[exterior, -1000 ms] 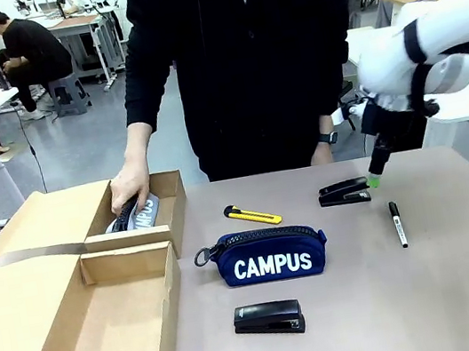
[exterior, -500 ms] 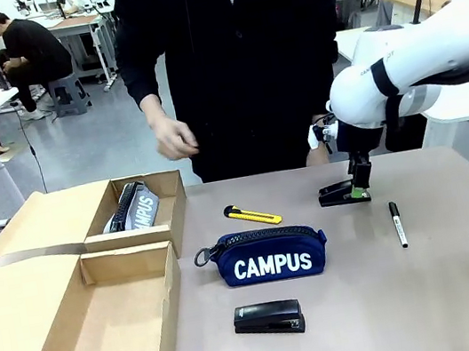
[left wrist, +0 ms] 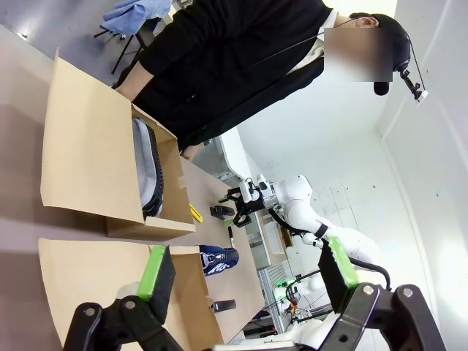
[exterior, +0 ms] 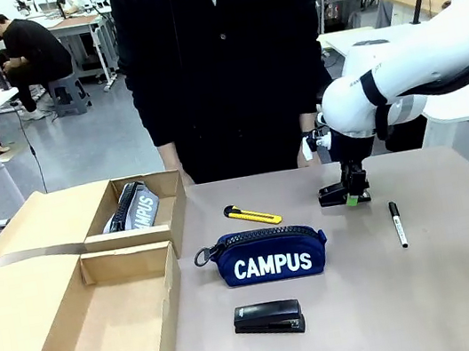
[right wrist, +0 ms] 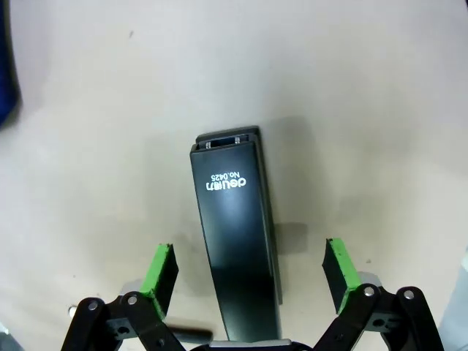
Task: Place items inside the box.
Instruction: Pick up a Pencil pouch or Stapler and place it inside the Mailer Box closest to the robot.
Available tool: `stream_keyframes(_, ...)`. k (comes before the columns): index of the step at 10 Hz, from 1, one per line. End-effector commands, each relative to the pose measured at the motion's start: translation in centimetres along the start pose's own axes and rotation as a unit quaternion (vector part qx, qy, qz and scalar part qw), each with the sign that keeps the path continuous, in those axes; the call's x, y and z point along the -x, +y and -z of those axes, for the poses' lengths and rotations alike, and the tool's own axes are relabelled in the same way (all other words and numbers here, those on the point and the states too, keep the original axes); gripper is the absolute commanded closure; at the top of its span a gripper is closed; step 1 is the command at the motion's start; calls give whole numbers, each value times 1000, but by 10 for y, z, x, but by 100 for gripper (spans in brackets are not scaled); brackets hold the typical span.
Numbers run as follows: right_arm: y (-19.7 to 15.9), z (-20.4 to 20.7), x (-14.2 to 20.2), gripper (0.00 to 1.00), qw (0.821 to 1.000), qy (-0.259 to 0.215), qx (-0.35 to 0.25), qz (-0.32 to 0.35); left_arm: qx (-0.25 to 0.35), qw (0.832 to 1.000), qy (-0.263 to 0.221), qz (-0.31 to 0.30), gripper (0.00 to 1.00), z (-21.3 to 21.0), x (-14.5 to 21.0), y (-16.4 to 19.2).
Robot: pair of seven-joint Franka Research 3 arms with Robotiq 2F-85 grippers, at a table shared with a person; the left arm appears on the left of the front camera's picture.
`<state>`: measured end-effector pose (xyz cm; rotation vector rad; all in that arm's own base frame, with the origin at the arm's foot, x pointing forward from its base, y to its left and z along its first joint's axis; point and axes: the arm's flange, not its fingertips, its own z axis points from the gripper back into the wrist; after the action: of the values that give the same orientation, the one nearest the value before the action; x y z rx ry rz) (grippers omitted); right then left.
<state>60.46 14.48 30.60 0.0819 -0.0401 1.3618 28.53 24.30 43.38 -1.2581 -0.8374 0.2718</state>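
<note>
A navy pouch (exterior: 270, 255) lettered "CAMPUS" lies mid-table, with a yellow-and-black utility knife (exterior: 252, 216) behind it and a black stapler (exterior: 268, 318) in front. A grey pouch (exterior: 136, 208) lies in the far cardboard box (exterior: 93, 244). My right gripper (exterior: 351, 195) has come down over a second black stapler (exterior: 332, 195) at the right. In the right wrist view that stapler (right wrist: 238, 234) lies between the spread green pads (right wrist: 164, 274) of the right gripper (right wrist: 248, 267), untouched. My left gripper (left wrist: 245, 274) is open and holds nothing, looking over the box with the grey pouch (left wrist: 146, 172).
A second open cardboard box (exterior: 167, 281) stands at the near left, with nothing in it. A black marker (exterior: 397, 223) lies right of the far stapler. A person in black stands at the table's far edge, arms at their sides.
The person's hand let go of the grey pouch in the far box and drew back. My right gripper moved left and down over the far stapler, still open.
</note>
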Motion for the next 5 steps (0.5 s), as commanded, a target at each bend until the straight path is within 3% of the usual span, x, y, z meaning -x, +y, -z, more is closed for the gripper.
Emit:
stream_keyframes(1,-8,-7,2,0,1000,8,-6,-14,12,1000,-10,10,0,1,0,-1)
stream_keyframes(3,-6,-6,2,0,999,19,-25,-12,12,1000,-10,10,0,1,0,-1)
stream_keyframes(4,-6,-6,3,59,999,27,-32,-15,12,1000,-10,10,0,1,0,-1)
stream_keyframes(5,-6,-6,4,59,999,28,-35,-14,12,1000,-10,10,0,1,0,-1)
